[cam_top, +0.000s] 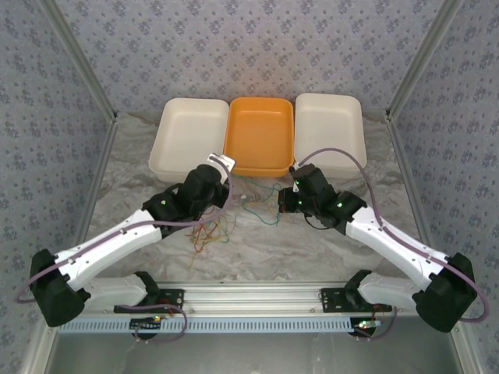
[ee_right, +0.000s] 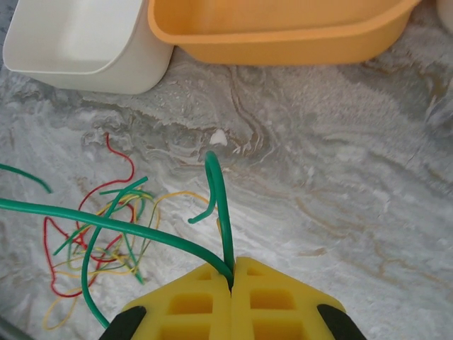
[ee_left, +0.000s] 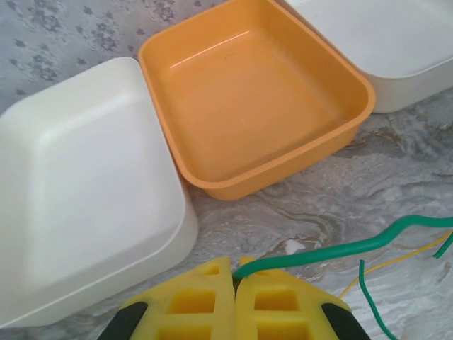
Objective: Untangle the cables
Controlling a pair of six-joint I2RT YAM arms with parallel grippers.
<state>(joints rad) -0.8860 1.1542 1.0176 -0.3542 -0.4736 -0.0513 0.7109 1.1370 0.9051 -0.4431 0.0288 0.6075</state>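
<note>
Left claw (ee_left: 235,278), at the bottom centre of its wrist view, has its yellow pads (ee_left: 191,304) pressed together with a green cable (ee_left: 354,248) nipped in the seam. That cable leaves the top of the pads and runs to the right edge of the frame, rising a little as it goes. A second green end (ee_left: 368,297) and a thin yellow cable (ee_left: 396,261) lie at lower right on the table (ee_left: 396,184).

Right claw (ee_right: 232,275), at the bottom centre of its wrist view, is closed the same way on a green cable. One part arcs up from the seam and hooks over to the left. Another part sweeps out to the left edge of the frame. I cannot tell whether both claws hold the same strand. At lower left in that view lies a loose tangle (ee_right: 106,241) of green and yellow loops with a red cable (ee_right: 120,159), well apart from the pads.

From above, the tangle sits just below the middle of the frame, left of centre and close to the left arm's wrist. A thin green line crosses the gap between the two claws at the centre. In the upper middle, three trays stand side by side in a row: left white tray (cam_top: 189,132), orange tray (cam_top: 260,136), right white tray (cam_top: 329,128). The claws are just below the orange tray's near rim.
</note>
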